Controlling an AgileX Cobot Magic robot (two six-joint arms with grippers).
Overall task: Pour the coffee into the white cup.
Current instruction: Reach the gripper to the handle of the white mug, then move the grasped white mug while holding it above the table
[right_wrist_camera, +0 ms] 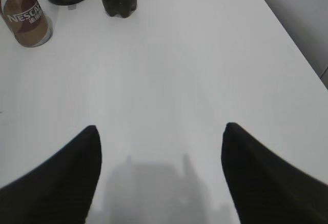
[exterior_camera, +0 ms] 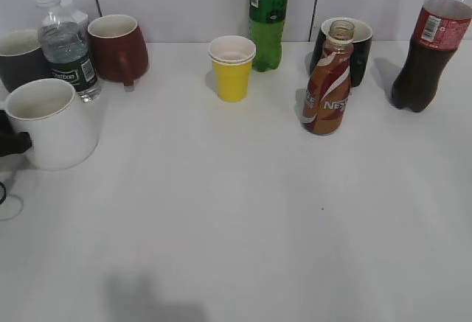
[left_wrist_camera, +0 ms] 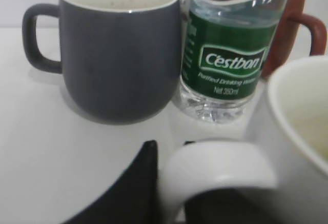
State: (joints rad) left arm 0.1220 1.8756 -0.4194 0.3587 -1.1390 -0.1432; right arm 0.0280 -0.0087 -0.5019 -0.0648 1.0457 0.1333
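We judge the main risk to lie at the left end effector (left_wrist_camera: 169, 183), whose fingers are closed on the handle of the white cup (exterior_camera: 50, 121). The grip is on the handle alone, so if we lift or drag the cup it could swivel and knock the grey mug (left_wrist_camera: 120, 49) or the water bottle (left_wrist_camera: 230, 55), both standing just beyond that end effector.

The right end effector (right_wrist_camera: 160, 175) hangs over bare desk (right_wrist_camera: 179, 70) with its fingers spread wide apart and nothing between them. The coffee bottle (exterior_camera: 327, 85) stands well ahead of it and to its left, uncapped as far as we can tell, so a clumsy approach could tip it and spill. A black mug (exterior_camera: 352, 48) and a cola bottle (exterior_camera: 426, 49) crowd the far side of it.

The white cup looks empty, and so does the grey mug. The coffee bottle's level is hidden by its sleeve. The water bottle is part full.
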